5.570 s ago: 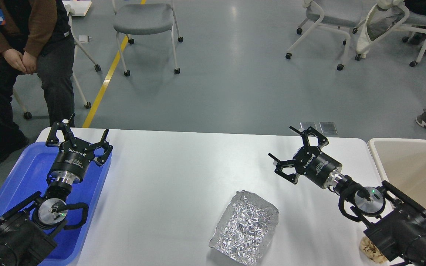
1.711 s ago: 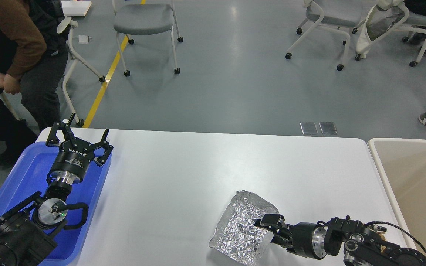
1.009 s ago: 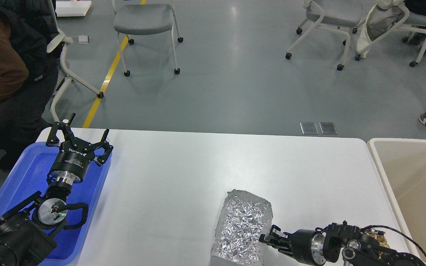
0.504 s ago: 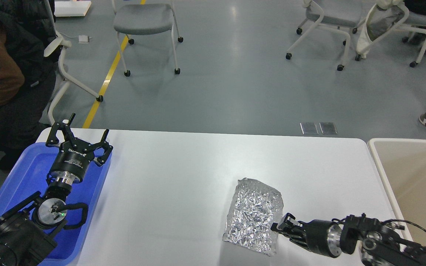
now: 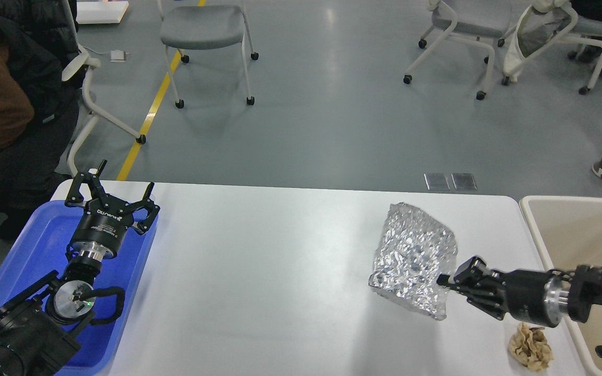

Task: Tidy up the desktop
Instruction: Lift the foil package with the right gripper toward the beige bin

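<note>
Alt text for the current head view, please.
The right gripper holds a crumpled foil sheet by its edge above the white desktop, near the beige bin. The left gripper hovers open over the blue tray; a crumpled brown wad lies near the desktop's right edge.

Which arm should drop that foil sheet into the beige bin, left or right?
Right. The right gripper already has its jaws shut on the edge of the foil sheet, lifted close to the beige bin at the desktop's right end. The left gripper hangs open over the blue tray, far away.
</note>
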Robot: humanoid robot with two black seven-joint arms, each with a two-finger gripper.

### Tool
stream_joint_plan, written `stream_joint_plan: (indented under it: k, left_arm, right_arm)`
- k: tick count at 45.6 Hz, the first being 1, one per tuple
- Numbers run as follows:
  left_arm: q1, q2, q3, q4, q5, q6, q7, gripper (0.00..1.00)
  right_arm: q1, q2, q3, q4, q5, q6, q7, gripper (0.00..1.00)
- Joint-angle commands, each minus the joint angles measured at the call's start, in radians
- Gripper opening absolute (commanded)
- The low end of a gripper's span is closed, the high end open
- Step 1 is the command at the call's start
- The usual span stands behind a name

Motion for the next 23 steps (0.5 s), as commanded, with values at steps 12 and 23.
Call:
stream_joint_plan:
  k: [12, 23]
  left_arm:
    - [0.0, 0.0, 0.0, 0.0, 0.0, 0.0, 0.0, 1.0]
    - [0.0, 0.0, -0.002, 0.0, 0.0, 0.0, 0.0, 1.0]
  right_arm:
    - [0.043, -0.232, 0.135, -0.141, 0.249, 0.112, -0.008, 0.0]
    - [0.064, -0.138, 0.119, -0.506, 0.268, 0.098, -0.008, 0.0]
